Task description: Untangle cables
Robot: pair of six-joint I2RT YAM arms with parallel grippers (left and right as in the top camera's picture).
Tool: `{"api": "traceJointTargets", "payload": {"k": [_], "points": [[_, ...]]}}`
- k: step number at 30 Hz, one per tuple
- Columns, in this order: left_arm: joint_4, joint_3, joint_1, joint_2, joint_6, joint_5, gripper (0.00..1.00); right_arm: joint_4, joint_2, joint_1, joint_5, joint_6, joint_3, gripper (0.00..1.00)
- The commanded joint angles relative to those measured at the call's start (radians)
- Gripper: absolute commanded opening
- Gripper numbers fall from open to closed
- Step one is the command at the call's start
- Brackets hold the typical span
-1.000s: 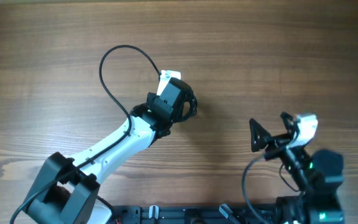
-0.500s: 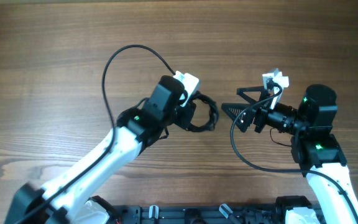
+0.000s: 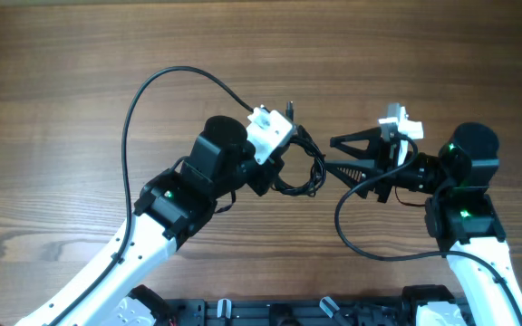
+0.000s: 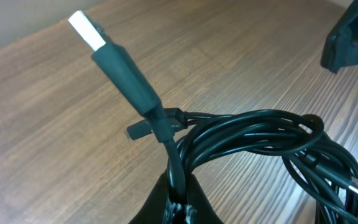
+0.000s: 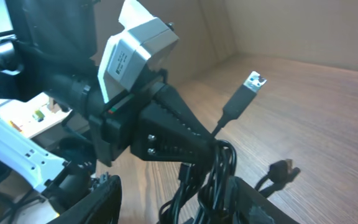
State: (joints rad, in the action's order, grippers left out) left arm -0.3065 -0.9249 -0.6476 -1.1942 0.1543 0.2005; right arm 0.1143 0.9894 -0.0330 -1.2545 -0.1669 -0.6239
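The cables point(image 3: 308, 168) are a small coil of thin black wires, held above the wooden table. My left gripper point(image 3: 277, 172) is shut on the bundle; in the left wrist view the jaws point(image 4: 178, 198) pinch the strands, a USB plug point(image 4: 114, 59) sticks up, and the coil point(image 4: 260, 134) hangs to the right. My right gripper point(image 3: 333, 156) is open and points left, its fingertips at the coil's right side. In the right wrist view its fingers point(image 5: 179, 208) straddle several strands point(image 5: 213, 171), below the left gripper point(image 5: 166, 134). A loose plug point(image 5: 283, 169) dangles to the right.
The thick black arm cable point(image 3: 139, 95) loops over the table behind the left arm. Another one point(image 3: 347, 231) hangs below the right wrist. The arm bases point(image 3: 270, 312) sit at the front edge. The bare wooden tabletop point(image 3: 442, 54) stretches beyond.
My left gripper has carried the coil rightward and up. My right arm has swung in from the front right, and its open fingers have closed in on the coil.
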Motion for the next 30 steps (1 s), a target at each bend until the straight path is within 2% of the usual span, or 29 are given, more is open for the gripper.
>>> {"api": "traceJointTargets", "payload": {"k": [1, 3, 8, 10, 13, 20, 30], "points": [[0.007, -0.017, 0.004, 0.073, 0.16, 0.019, 0.04, 0.017, -0.001, 0.0, -0.064, 0.01, -0.018, 0.57], [0.007, -0.017, 0.004, 0.109, 0.217, 0.02, 0.04, 0.024, -0.001, 0.0, -0.064, 0.009, -0.018, 0.63], [0.003, -0.017, 0.003, 0.134, 0.27, 0.021, 0.04, 0.026, -0.001, 0.0, -0.082, 0.01, -0.018, 0.63], [-0.004, -0.017, -0.016, 0.134, 0.356, 0.024, 0.04, 0.031, -0.001, 0.0, -0.109, 0.011, -0.018, 0.68], [0.005, -0.017, -0.061, 0.134, 0.458, 0.023, 0.04, 0.03, -0.001, 0.0, -0.111, 0.011, -0.018, 0.68], [0.052, -0.017, -0.069, 0.192, 0.501, 0.016, 0.04, -0.006, 0.0, 0.0, 0.004, 0.01, -0.018, 0.73], [0.067, -0.017, -0.069, 0.368, 0.549, 0.119, 0.04, -0.022, 0.0, 0.0, 0.009, 0.011, -0.018, 0.76]]}}
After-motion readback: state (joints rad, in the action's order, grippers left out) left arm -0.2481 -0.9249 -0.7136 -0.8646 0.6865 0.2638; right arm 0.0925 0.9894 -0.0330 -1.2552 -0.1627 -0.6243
